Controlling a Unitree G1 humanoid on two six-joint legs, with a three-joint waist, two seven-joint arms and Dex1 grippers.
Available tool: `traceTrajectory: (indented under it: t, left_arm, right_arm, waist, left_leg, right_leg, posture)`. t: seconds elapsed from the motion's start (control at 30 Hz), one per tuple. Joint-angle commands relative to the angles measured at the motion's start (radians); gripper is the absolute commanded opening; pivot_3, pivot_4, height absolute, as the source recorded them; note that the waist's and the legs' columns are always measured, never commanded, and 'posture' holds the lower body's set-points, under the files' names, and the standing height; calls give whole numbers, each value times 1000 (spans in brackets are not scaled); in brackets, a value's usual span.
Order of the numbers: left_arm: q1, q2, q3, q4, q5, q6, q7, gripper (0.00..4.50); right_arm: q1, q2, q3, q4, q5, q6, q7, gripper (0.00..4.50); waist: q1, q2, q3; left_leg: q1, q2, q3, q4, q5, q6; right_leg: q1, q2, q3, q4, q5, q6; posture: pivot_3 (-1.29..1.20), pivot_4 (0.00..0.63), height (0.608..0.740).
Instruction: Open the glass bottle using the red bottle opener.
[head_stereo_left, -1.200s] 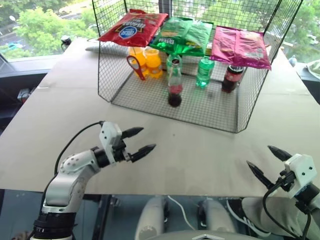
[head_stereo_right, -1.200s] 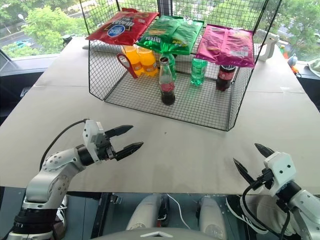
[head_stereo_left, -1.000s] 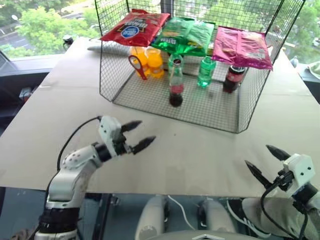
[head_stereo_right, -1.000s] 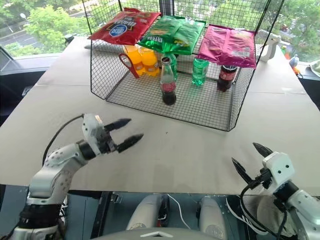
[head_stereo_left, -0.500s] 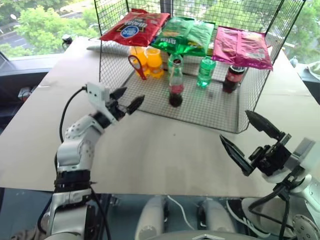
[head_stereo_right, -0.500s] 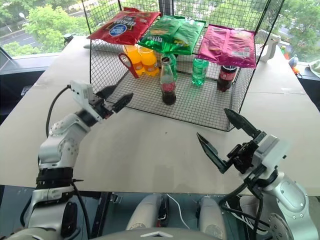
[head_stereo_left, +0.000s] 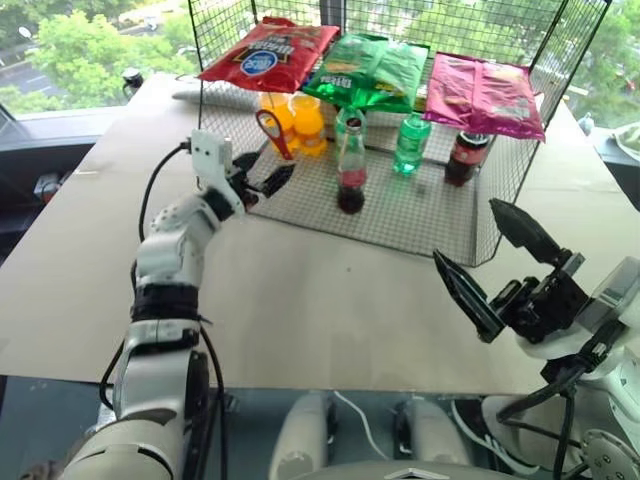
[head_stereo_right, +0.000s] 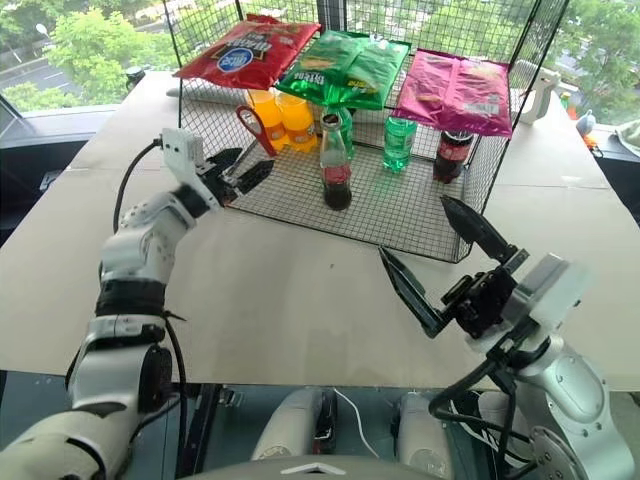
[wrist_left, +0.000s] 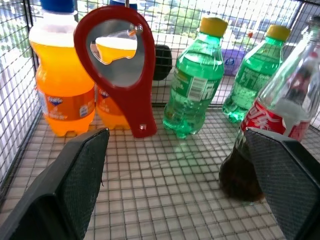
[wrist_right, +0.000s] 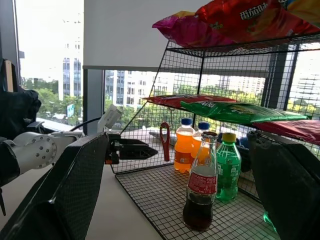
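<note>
Hands both gape wide, empty; left hand (head_stereo_left: 262, 172) near red bottle opener (head_stereo_left: 271, 134); right hand (head_stereo_left: 497, 268) apart.

The left arm stretches forward, its left gripper (head_stereo_left: 262, 174) spread open. The right arm is bent close in, the right gripper (head_stereo_left: 495, 263) raised, fingers wide apart.

The left gripper (head_stereo_left: 262, 173) stands open at the wire rack's (head_stereo_left: 215, 150) open front. Ahead between its jaws the rack floor lies bare. Beyond one jaw hangs the red opener (wrist_left: 120, 60) before orange bottles (wrist_left: 60, 85); by the other stands the glass bottle (wrist_left: 272, 125), with green bottles (wrist_left: 192, 85) behind.
</note>
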Motion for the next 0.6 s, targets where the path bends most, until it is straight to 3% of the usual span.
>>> traceTrajectory:
  t: [0.03, 0.27, 0.6]
  left_arm:
    - [-113, 28, -15, 162, 51, -86, -57, 4472]
    - [-254, 36, -17, 417, 118, -204, -75, 4472]
    - [-295, 62, 8, 519, 145, -275, -45, 4472]
  right_arm:
    - [-7, -13, -6, -34, -3, 12, -22, 4500]
    - [12, -10, 4, -47, -38, 23, -49, 4500]
    - [67, 3, 17, -43, -77, -9, -47, 4500]
  waist:
    - [0, 0, 0]
    - [-1, -1, 0]
    - [0, -3, 1]
  left_leg:
    - [0, 0, 0, 0, 0, 0]
    - [-1, 0, 1, 0, 0, 0]
    - [-1, 1, 0, 0, 0, 0]
  right_leg:
    - [0, 0, 0, 0, 0, 0]
    - [0, 0, 0, 0, 0, 0]
    - [0, 0, 0, 0, 0, 0]
  posture:
    - [0, 150, 740]
    - [0, 150, 740]
    - [0, 150, 740]
